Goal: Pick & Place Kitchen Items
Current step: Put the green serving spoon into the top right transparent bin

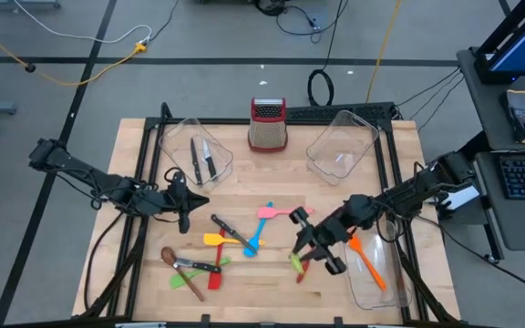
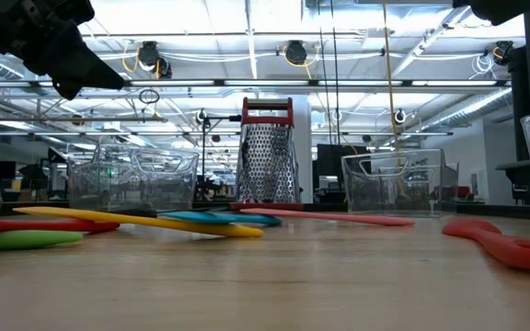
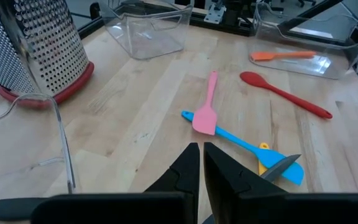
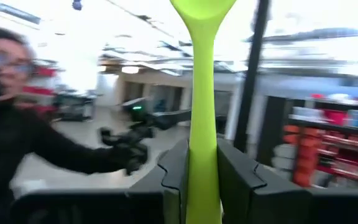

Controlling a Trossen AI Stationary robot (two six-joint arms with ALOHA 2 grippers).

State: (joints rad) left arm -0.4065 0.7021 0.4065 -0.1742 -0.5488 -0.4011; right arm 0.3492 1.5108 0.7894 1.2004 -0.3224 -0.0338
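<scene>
The right gripper [image 4: 202,180] hangs above the surface near its front middle, jaws clamped on a lime spoon [image 4: 202,93] held by the handle, bowl away from the wrist. The step looks like carrying it to the bin [image 1: 399,287] just beside, where an orange spatula [image 1: 366,261] lies; best keep the grip firm and lower it lengthwise inside the walls. The left gripper [image 3: 201,171] waits toward the left edge, jaws closed and empty, past the knives bin [image 1: 221,164].
</scene>
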